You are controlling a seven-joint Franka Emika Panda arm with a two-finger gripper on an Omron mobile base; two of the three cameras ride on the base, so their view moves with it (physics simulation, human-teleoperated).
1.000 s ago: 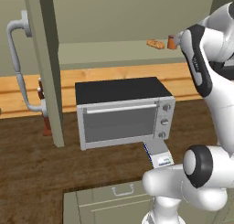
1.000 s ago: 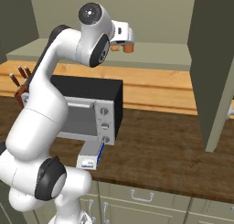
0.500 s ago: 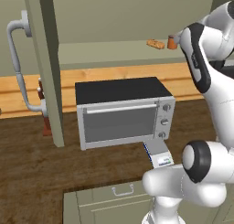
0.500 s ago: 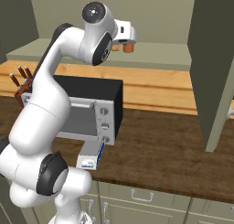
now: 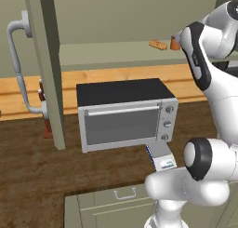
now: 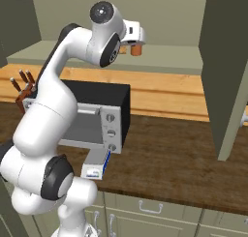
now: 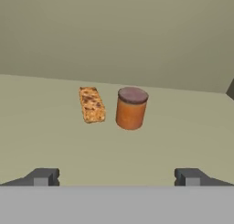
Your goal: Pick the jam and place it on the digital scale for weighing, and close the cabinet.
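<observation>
- While the cabinet (image 5: 46, 69) door stands swung out at far left of the left base view, its curved bar handle (image 5: 18, 69) facing out, closing it looks like the later step — not in hand now.
- Further right, the toaster oven (image 5: 125, 113) sits on the wooden counter (image 5: 28, 176); the digital scale (image 5: 161, 157) lies flat just in front of its right corner, nothing on it.
- Up on the cabinet shelf (image 7: 45, 145), a flat pastry (image 7: 92, 104) lies just left of the jam (image 7: 131, 108); the two are near each other, seemingly not touching.
- The jam stands upright, lid on, roughly centred ahead of the gripper (image 7: 116, 176) in the hand view, slightly right of middle.
- Gripper is released — jaws spread wide, nothing between them, jar still well ahead of the tips.
- Step in hand, as I read it: the approach to pick the jam.
- Next move calls for pushing forward along the shelf so the jaws straddle the jar, staying clear of the pastry on the left, then closing.
- Hard to make out: in the left base view the arm covers part of the jar; in the right base view the hand overlaps it.
- The right cabinet door (image 6: 227, 71) is cut off at the frame edge.
</observation>
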